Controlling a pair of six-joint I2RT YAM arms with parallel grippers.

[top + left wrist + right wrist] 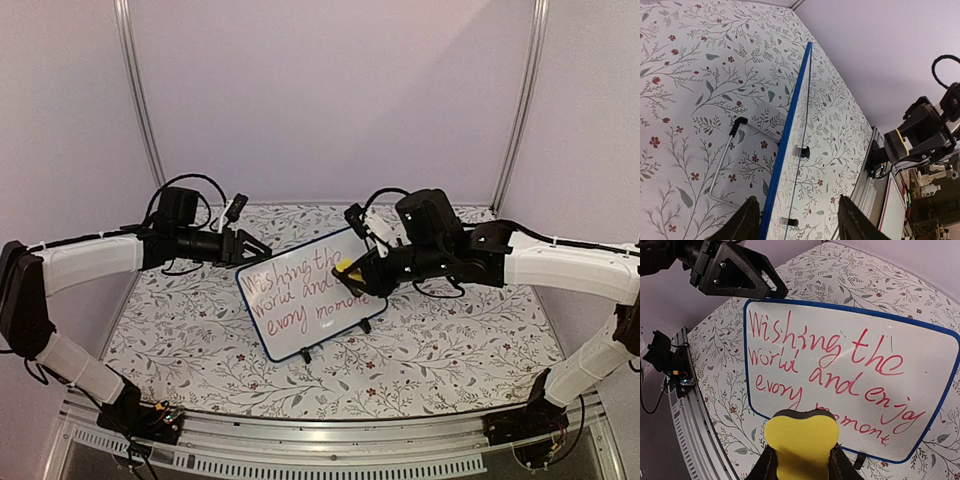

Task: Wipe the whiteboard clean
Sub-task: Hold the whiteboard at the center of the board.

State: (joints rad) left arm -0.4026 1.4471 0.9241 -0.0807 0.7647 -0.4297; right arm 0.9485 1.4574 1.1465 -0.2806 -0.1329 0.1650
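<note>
The whiteboard (pixel 292 335) stands tilted at mid-table, with red handwriting across it (pixel 790 340). My right gripper (pixel 354 274) is shut on a yellow eraser (pixel 801 432). The eraser's dark felt edge is at the board's right side, by the ends of the upper written lines. My left gripper (pixel 256 250) is at the board's upper left corner. In the left wrist view the board shows edge-on as a blue frame (pixel 790 120). That frame runs between the left gripper's (pixel 797 222) parted fingers (pixel 742 224), close to the left one, with a gap to the other.
A wire stand (pixel 722 165) props the board from behind, and small black feet (pixel 305 354) hold its lower edge. A floral cloth (pixel 450 350) covers the table. A metal rail (pixel 320 440) runs along the near edge between the arm bases.
</note>
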